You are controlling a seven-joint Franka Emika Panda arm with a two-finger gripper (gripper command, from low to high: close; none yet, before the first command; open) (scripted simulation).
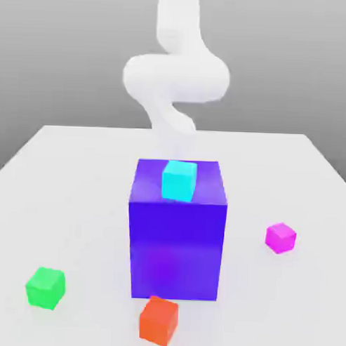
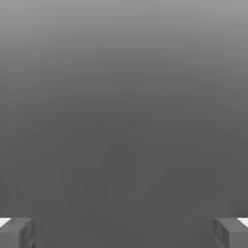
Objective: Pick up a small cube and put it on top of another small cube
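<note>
The small cube (image 1: 280, 238), plain magenta-pink, rests on the white table (image 1: 76, 200) toward the exterior view's right, beside the big blue-purple cube (image 1: 176, 253). A small cyan cube (image 1: 179, 180) sits on top of the big cube. The white arm (image 1: 176, 74) rises behind the big cube, well away from the magenta cube. In the hand view my gripper (image 2: 124, 233) is open, its two grey fingertips (image 2: 17, 232) far apart with nothing between them, facing plain grey background.
A small green cube (image 1: 45, 287) lies at the front on the exterior view's left. A small red cube (image 1: 159, 321) sits just in front of the big cube. The big cube stands mid-table between the arm and the front cubes.
</note>
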